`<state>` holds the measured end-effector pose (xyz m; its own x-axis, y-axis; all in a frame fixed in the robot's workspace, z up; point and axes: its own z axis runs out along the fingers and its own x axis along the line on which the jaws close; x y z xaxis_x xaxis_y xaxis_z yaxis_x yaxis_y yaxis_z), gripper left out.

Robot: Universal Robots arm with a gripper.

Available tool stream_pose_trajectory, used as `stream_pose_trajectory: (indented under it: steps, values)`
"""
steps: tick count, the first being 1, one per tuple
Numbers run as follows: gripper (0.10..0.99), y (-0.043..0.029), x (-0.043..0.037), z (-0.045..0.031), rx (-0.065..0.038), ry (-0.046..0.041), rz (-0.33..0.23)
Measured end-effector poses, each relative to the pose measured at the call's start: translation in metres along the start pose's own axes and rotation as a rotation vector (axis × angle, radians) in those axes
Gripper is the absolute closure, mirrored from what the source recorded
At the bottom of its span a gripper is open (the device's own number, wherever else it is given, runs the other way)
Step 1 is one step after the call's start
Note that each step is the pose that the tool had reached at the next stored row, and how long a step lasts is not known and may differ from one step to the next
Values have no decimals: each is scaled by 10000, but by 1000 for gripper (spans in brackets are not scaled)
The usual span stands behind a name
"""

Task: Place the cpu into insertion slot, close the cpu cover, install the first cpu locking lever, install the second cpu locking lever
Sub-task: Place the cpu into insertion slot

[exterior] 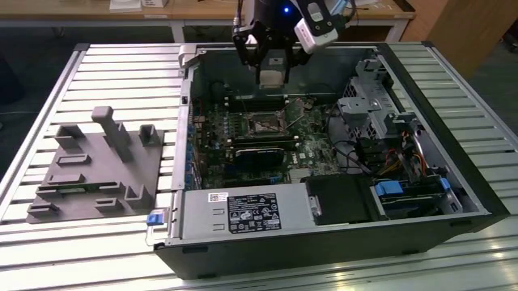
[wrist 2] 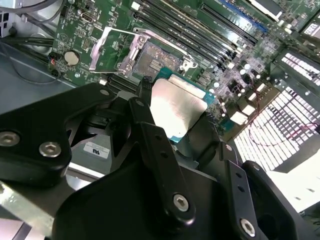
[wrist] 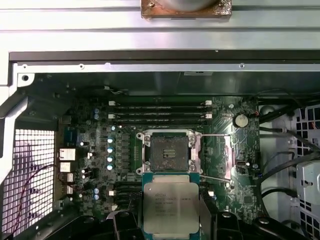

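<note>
Gripper [wrist 2: 176, 114] has its two dark fingers [wrist 2: 150, 125] pressed together on opposite edges of the cpu [wrist 2: 175, 102], so the chip is clamped between them with its silvery top facing the cameras. The cpu hangs in the air above the green motherboard [wrist: 100, 200] and does not touch it. In the first wrist view, the chip lies just beside the insertion slot [wrist: 170, 154]. The slot's dark centre is bare. The cpu cover [wrist 2: 112, 47] is swung open at one side of the slot. Beyond the slot run the long memory slots [wrist: 160, 112]. In the exterior view the arm reaches down into the open computer case [exterior: 242, 212], which lies on a slatted metal table [exterior: 121, 66]. A grey fixture block [exterior: 97, 163] sits on this table at the exterior view's left, apart from the case.
</note>
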<state>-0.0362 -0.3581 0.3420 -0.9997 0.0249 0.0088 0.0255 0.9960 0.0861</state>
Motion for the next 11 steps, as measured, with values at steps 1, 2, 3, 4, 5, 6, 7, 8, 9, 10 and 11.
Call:
stream_pose_trajectory:
  steps: [1, 2, 3, 4, 5, 6, 7, 8, 9, 10, 11]
  values:
    - [545, -1, 0, 15, -1, -19, -2]
    - [545, -3, 0, 30, -1, -40, -4]
    - [545, -4, 0, 44, -1, -62, -6]
    - [545, -5, -1, 58, -2, -86, -8]
    - [545, -6, -1, 72, -2, -108, -10]
    - [545, -7, -1, 87, -2, -130, -11]
    - [545, -9, -1, 102, -3, -152, -14]
    - [545, -10, -1, 119, -4, -168, -15]
    - [545, -12, -2, 137, -4, -182, -18]
    - [545, -13, -1, 155, -5, -196, -19]
    - [545, -15, -1, 173, -5, -210, -22]
